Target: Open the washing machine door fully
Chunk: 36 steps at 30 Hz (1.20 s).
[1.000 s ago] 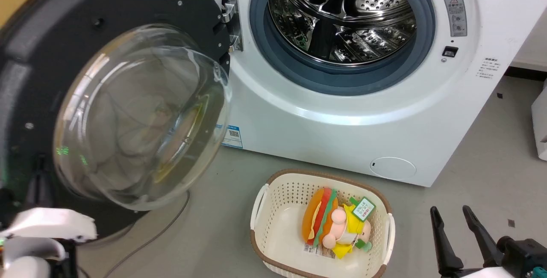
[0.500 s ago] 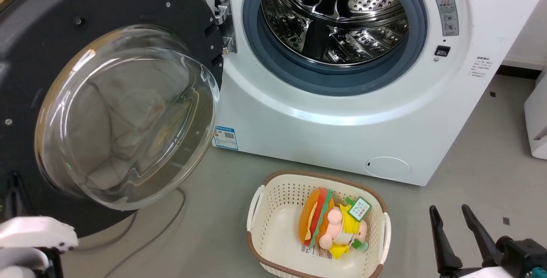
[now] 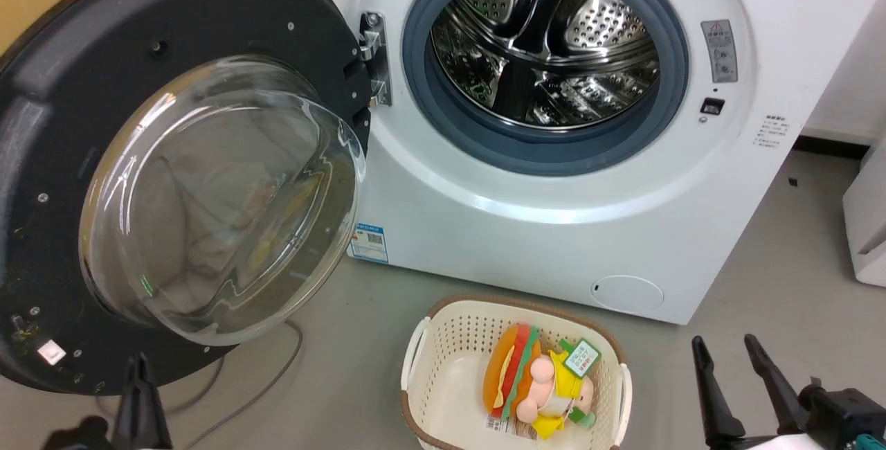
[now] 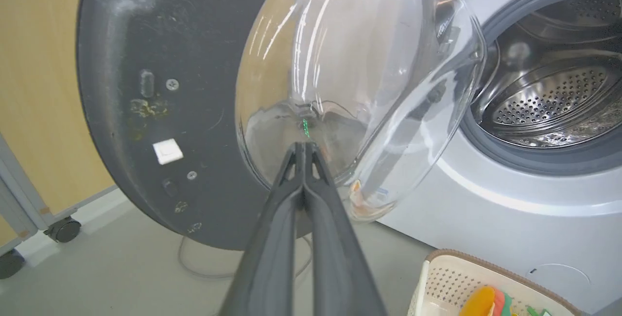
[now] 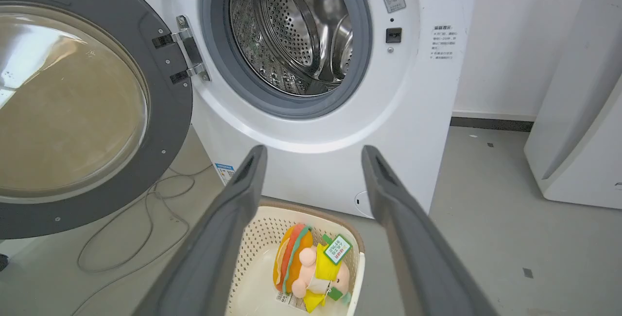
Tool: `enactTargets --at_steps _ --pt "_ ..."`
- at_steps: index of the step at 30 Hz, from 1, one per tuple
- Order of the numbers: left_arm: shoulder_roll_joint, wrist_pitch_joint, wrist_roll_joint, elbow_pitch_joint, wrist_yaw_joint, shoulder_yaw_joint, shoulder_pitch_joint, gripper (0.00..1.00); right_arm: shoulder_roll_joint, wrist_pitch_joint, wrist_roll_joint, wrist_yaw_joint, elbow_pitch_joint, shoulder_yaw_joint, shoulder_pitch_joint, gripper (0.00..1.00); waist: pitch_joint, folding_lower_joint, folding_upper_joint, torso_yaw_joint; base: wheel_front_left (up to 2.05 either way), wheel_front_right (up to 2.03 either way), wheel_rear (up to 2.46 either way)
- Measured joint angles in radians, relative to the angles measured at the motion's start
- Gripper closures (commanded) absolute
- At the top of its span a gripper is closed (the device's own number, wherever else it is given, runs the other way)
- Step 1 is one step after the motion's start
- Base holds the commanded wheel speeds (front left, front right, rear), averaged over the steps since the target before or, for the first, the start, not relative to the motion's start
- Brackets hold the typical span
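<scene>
vs 1 s ago: head camera has shifted, so the whole frame sits differently. The left arm's pale forearm cover is out of the lower-left corner. What shows there now is the left pincer [image 3: 142,394], dark fingers pressed together, gripping nothing. Earlier its fingers overlapped the door's lower rim; now the tips sit just inside the rim edge.

washing machine door [image 3: 62,124]: swung wide on its hinge, directly ahead of and above the left pincer, inner face and glass bowl [image 3: 221,201] toward the camera. From the left wrist the closed tips [image 4: 303,147] line up with the bowl's lower part; can't tell if they touch.

right pincer [image 3: 722,340]: unchanged, jaws spread wide, empty. The basket [image 3: 443,325] with the plush burger toy [image 3: 516,377] is just to its left and below its tips.

Writing:
- blue label [image 3: 368,242] on the washer front, QR-style code, text too small
- grey warning label [image 3: 720,50], red triangle, unreadable
- green tag [image 3: 580,358] on the toy, illegible
- white sticker [image 3: 52,352] on the door rim looks blank
</scene>
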State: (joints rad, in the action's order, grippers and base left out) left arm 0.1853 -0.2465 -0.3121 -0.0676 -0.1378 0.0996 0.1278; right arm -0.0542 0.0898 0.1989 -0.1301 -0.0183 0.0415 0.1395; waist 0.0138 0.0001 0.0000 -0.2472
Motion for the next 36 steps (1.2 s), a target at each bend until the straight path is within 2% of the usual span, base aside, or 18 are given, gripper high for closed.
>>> enactTargets --at_steps 1,11,15,22,30,36 --pt "-0.005 0.004 0.003 0.009 0.000 -0.011 0.012 0.00 0.000 -0.001 -0.003 0.000 0.000 -0.001 0.000 0.00 0.004 0.0000 0.0000 0.000 0.00 0.00 0.00" --pt "-0.027 0.024 0.067 0.027 0.023 -0.135 0.049 0.00 0.000 -0.019 -0.033 0.000 -0.015 -0.015 0.002 0.00 0.034 -0.0001 0.0000 0.035 0.00 0.00 0.00" --pt "-0.047 0.024 0.093 0.021 0.030 -0.194 0.050 0.00 0.000 -0.033 -0.043 0.000 -0.028 -0.015 0.007 0.00 0.044 -0.0001 0.0000 0.069 0.00 0.00 0.00" --pt "-0.054 0.021 0.135 -0.008 0.070 -0.286 0.012 0.00 0.000 -0.046 -0.051 0.000 -0.049 -0.009 0.020 0.00 0.049 -0.0001 0.0000 0.148 0.00 0.00 0.00" --pt "-0.051 0.026 0.152 -0.050 0.088 -0.317 -0.060 0.00 0.000 -0.054 -0.053 0.000 -0.063 0.001 0.045 0.00 0.040 -0.0001 0.0000 0.226 0.00 0.00 0.00" --pt "-0.047 0.026 0.151 -0.078 0.088 -0.316 -0.090 0.00 0.000 -0.058 -0.053 0.000 -0.064 -0.005 0.064 0.00 0.020 -0.0001 0.0000 0.251 0.00 0.00 0.00"
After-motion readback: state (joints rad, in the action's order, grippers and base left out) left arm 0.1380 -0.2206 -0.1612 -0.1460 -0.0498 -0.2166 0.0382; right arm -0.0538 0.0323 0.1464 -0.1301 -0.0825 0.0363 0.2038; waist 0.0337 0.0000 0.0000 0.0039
